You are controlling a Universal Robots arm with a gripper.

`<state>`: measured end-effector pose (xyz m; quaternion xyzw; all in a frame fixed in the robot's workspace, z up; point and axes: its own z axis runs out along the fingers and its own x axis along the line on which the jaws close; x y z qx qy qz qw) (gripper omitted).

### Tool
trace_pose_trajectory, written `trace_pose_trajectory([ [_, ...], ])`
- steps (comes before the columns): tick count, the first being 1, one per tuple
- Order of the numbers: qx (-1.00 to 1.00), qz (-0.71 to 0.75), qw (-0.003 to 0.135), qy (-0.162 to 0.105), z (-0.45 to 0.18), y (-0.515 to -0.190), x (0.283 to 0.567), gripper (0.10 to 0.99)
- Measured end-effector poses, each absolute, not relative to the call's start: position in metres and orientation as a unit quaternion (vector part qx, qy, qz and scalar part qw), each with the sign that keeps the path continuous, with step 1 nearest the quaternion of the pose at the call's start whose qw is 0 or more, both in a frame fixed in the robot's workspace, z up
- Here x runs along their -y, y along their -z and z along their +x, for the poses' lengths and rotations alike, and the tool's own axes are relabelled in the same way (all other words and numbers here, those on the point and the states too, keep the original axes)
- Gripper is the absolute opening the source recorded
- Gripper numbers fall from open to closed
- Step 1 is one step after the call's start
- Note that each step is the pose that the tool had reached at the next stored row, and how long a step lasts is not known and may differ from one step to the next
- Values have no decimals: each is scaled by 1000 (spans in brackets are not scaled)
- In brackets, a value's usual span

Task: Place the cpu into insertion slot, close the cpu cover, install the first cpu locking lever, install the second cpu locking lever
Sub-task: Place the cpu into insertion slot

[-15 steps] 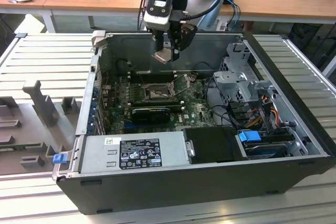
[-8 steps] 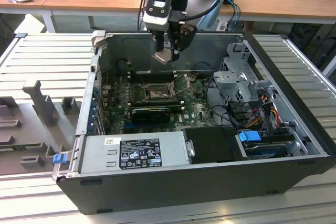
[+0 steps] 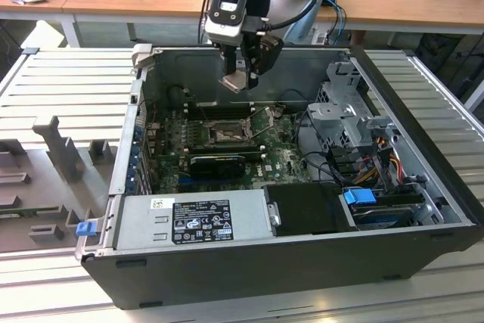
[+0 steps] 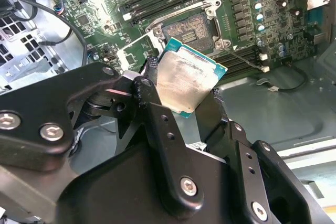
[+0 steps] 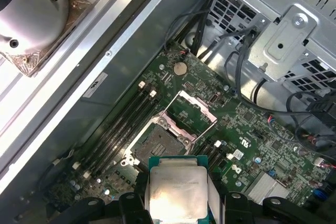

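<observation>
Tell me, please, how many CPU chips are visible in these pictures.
1. The cpu is gripped in the hand, hovering above the motherboard; the insertion slot looks empty. Some of the case is hidden.

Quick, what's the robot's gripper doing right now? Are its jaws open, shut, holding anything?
Gripper: jaws shut on the cpu, held in the air above the green motherboard.
</observation>
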<state>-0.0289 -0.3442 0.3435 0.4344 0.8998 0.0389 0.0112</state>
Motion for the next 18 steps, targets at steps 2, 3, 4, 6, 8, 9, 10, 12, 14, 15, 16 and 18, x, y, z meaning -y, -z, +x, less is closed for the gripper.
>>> trace_pose_trajectory([
  [2,-899,436,11,-39,-29,-343,344,529],
  [3,-899,437,11,-39,-29,-343,344,529],
  [4,-898,438,11,-39,-29,-343,344,529],
  [6,-898,439,11,-39,-29,-343,344,529],
  [8,-896,441,11,-39,-29,-342,344,529],
  [9,-896,443,12,-39,-29,-342,344,529],
  [10,-895,445,12,-39,-29,-341,344,529],
  [12,-892,449,12,-39,-29,-341,344,529],
  [14,-890,454,12,-39,-29,-340,344,529],
  [15,-889,456,12,-39,-29,-340,344,529],
  [16,-888,458,12,-39,-29,-340,344,529],
  [18,-884,466,13,-38,-29,-339,344,529],
])
